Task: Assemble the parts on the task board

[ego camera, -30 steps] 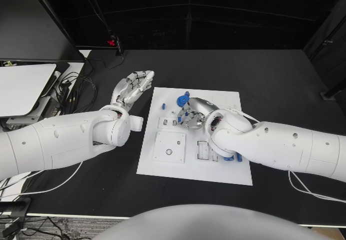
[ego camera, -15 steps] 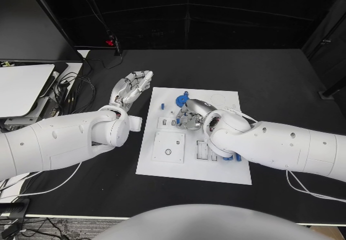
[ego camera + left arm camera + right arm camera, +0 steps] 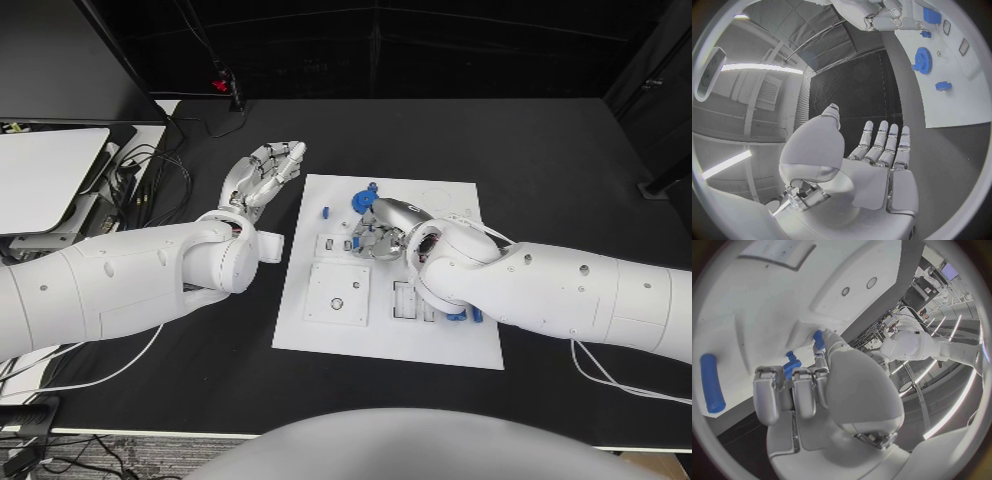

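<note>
Parts: small blue pieces on the white task board [image 3: 433, 345], which lies in the middle of the black bench [image 3: 577, 160]; a blue gear [image 3: 365, 203] sits at the board's far edge, a small blue peg [image 3: 326, 211] just left of it, more blue pieces [image 3: 464, 316] at the board's right side, partly under my right arm.
Handling: I judge them light, rigid plastic, smooth and a bit slippery; too small for a full grasp, so a fingertip pinch on the sides suits best. The gear is best taken by its rim, not its teeth.
Blue rod [image 3: 712, 382]: lies flat on the board, apart from my right fingers; it may roll if nudged.
Right hand [image 3: 378, 232]: over the middle of the board, palm down, fingers curled onto a small blue part [image 3: 791, 366]. I cannot tell whether I pinch it or only touch it.
Left hand [image 3: 265, 172]: off the board's far-left corner, above the bench, fingers straight and side by side, holding nothing.
Left fingers [image 3: 884, 140]: extended side by side, pointing away from me.
</note>
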### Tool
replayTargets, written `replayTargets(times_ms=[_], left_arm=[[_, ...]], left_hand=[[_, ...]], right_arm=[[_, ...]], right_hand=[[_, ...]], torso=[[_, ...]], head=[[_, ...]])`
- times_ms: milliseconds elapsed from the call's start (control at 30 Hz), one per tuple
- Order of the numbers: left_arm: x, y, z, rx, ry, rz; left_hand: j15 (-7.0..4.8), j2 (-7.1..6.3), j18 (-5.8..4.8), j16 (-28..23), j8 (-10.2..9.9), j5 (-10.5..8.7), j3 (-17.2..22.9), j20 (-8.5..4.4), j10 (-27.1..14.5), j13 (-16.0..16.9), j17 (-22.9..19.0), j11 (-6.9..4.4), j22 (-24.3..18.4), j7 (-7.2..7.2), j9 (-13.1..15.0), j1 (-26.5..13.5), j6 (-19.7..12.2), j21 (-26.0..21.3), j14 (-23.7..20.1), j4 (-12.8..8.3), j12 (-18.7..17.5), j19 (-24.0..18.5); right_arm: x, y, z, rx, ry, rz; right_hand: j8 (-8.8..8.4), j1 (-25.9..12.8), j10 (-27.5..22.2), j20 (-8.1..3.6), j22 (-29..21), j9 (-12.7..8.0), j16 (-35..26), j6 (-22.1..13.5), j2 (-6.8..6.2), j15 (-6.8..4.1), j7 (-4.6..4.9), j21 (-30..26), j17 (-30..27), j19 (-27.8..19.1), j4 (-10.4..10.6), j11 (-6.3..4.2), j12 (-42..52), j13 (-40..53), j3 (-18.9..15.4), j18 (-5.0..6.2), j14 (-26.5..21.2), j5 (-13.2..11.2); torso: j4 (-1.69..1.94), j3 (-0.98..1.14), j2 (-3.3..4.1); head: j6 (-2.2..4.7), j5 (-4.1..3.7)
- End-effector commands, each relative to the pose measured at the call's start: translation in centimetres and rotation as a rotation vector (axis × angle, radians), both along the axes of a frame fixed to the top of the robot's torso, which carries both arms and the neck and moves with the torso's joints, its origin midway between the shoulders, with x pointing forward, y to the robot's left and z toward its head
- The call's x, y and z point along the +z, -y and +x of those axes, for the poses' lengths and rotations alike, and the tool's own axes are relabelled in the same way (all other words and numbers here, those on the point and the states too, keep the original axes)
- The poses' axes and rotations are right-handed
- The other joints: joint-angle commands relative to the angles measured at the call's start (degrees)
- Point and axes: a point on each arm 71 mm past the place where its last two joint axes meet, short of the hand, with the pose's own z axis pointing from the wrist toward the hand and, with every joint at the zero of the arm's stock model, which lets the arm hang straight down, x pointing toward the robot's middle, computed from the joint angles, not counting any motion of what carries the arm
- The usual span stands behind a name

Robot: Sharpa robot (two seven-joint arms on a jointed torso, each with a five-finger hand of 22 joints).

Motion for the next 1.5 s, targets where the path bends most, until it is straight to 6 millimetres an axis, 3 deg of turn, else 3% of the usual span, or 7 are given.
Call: replayTargets(times_ms=[33, 367, 833, 1267, 1367, 1500], left_arm=[[2.2, 0.0, -0.5, -0.015, 0.302, -0.052], [2.2, 0.0, -0.5, -0.015, 0.302, -0.052], [2.1, 0.0, -0.5, -0.015, 0.299, -0.051], [2.1, 0.1, -0.5, -0.017, 0.298, -0.053], [2.1, 0.1, -0.5, -0.019, 0.297, -0.054], [2.1, 0.2, -0.5, -0.031, 0.296, -0.045]], left_hand=[[0.34, 0.54, -0.48, 0.28, 0.30, 0.29, 0.31, 0.34, 0.04, -0.06, -0.08, 0.37, 0.10, 9.06, -0.07, -0.02, -0.13, 0.31, 0.12, -0.05, 0.31, -0.17], [0.34, 0.54, -0.48, 0.28, 0.30, 0.29, 0.31, 0.34, 0.04, -0.06, -0.08, 0.37, 0.10, 9.06, -0.07, -0.02, -0.13, 0.31, 0.12, -0.05, 0.31, -0.17], [0.36, 0.64, -0.46, 0.31, 0.32, 0.39, 0.28, 0.37, 0.03, -0.06, -0.08, 0.38, 0.11, 9.06, -0.09, 0.09, -0.14, 0.34, 0.11, -0.05, 0.33, -0.21], [0.36, 0.64, -0.46, 0.31, 0.32, 0.39, 0.28, 0.37, 0.03, -0.06, -0.08, 0.38, 0.11, 9.06, -0.09, 0.09, -0.14, 0.34, 0.11, -0.05, 0.33, -0.21], [0.36, 0.68, -0.45, 0.32, 0.33, 0.45, 0.23, 0.39, 0.02, -0.07, -0.08, 0.38, 0.12, 9.06, -0.11, 0.15, -0.15, 0.37, 0.10, -0.05, 0.34, -0.22], [0.61, 0.27, -0.36, 0.43, 0.39, 0.58, -0.15, 0.83, 0.11, -0.06, -0.08, 0.45, 0.41, 9.07, -0.16, 0.50, -0.12, 0.89, 0.19, -0.04, 0.45, 0.25]], right_arm=[[-0.1, -0.1, -0.1, 0.009, -0.005, -0.011], [-0.2, 0.0, -0.1, 0.008, -0.007, -0.016], [0.0, -0.1, -0.2, 0.015, 0.017, 0.001], [0.1, -0.1, -0.2, 0.014, 0.030, 0.011], [0.3, -0.1, -0.2, 0.014, 0.048, 0.027], [1.0, 0.2, -0.3, 0.019, 0.119, 0.103]], right_hand=[[-0.37, -0.09, 5.96, 0.34, 15.10, -0.01, 0.14, -0.32, -0.44, 0.26, 0.04, 0.18, 15.09, 6.05, -0.37, 0.46, 0.15, 15.09, -0.07, -0.42, 5.96, -0.29], [-0.42, -0.08, 5.96, 0.48, 15.10, -0.01, 0.14, -0.62, -1.08, 0.43, 0.29, 0.18, 15.09, 6.05, -0.63, 0.65, 0.15, 15.09, -0.13, -0.42, 5.96, -0.51], [-0.54, -1.06, 5.96, 1.24, 15.10, -0.09, 0.14, -2.86, -4.41, 1.34, 1.35, 0.18, 15.09, 6.05, 0.51, 1.63, 0.15, 15.09, -0.83, -0.42, 5.96, -1.52], [-0.36, -1.10, 5.96, 1.85, 15.10, 0.05, 0.14, -4.12, -6.95, 1.81, 1.72, 0.18, 15.09, 6.05, 4.93, 2.00, 0.15, 15.09, -2.37, -0.42, 5.96, -4.16], [-0.47, -1.83, 5.96, 2.04, 15.10, -0.02, 0.14, -5.01, -8.22, 1.94, 1.97, 0.18, 15.09, 6.05, 6.63, 2.18, 0.15, 15.09, -4.27, -0.42, 5.96, -5.46], [-0.63, -7.36, 5.96, 2.54, 14.86, -0.17, 0.14, -7.55, -9.86, 2.43, 2.74, -0.24, 15.09, 5.66, 6.85, 2.73, 0.15, 15.09, -10.44, -0.28, 5.96, -6.54]], torso=[[-0.04, 0.02, 0.01], [-0.03, 0.02, 0.01], [0.01, -0.01, 0.02], [0.01, 0.01, 0.03], [0.01, 0.03, 0.03], [-0.03, 0.07, 0.06]], head=[[0.05, -0.10], [0.00, -0.22], [0.08, -0.45], [0.09, -0.50], [0.10, -0.54], [0.18, -0.57]])
